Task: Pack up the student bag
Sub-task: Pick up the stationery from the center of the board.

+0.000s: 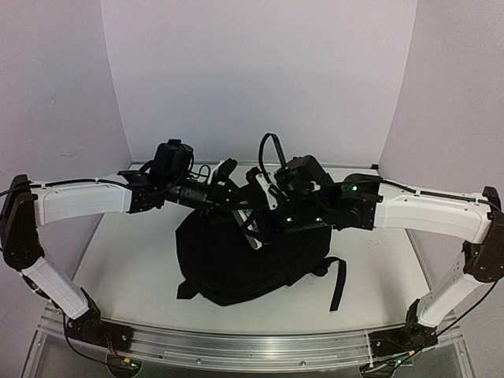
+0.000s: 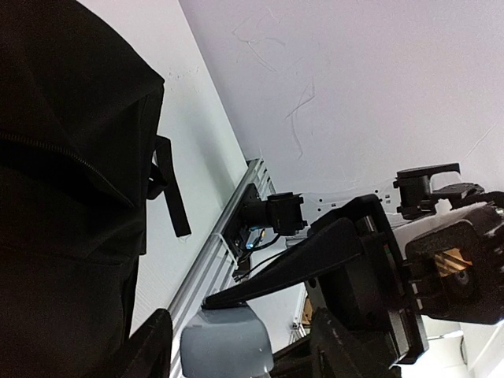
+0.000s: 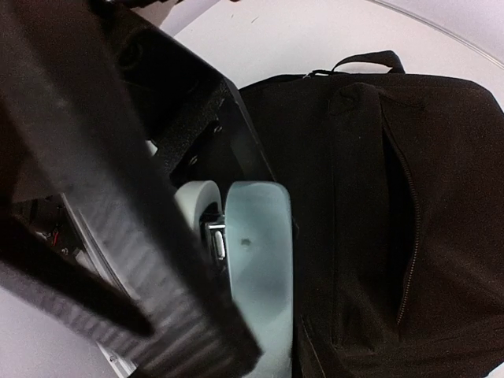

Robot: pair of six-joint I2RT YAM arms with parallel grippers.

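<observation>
The student bag is a black backpack lying flat at mid-table; it also shows in the left wrist view and the right wrist view. Both grippers hover over its far top edge. My right gripper holds a pale grey-blue object with rounded ends. My left gripper sits just left of it. One grey end of the object shows, and a black finger of my right gripper reaches it. Black gripper fingers cross the right wrist view. The zipper line runs down the bag.
A loose shoulder strap trails right of the bag on the white table. The metal rail with the arm bases runs along the near edge. White walls stand close behind and at both sides.
</observation>
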